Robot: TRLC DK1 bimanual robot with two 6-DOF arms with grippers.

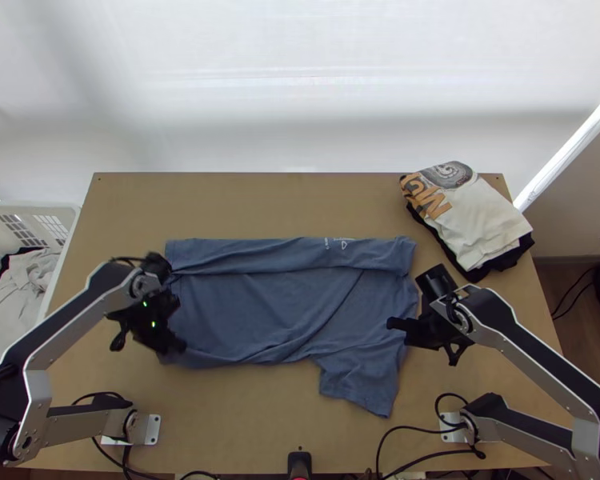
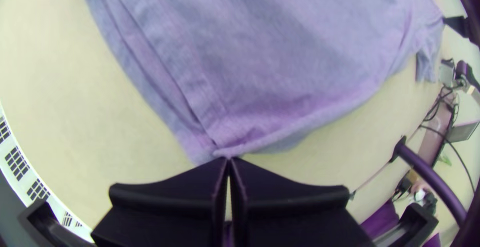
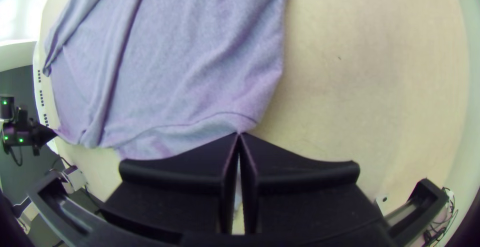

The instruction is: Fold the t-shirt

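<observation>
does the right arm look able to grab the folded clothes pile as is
Probably not yet: the right gripper looks shut on the blue t-shirt, though the pile of folded clothes lies nearby with nothing seen in the way.

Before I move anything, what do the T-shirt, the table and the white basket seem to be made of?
The T-shirt looks like matte knitted cloth, perhaps cotton: it lies in soft creases. The table seems to be light wood or board, with a plain tan surface. The basket is probably smooth moulded plastic, going by the regular grid of openings in its wall.
</observation>
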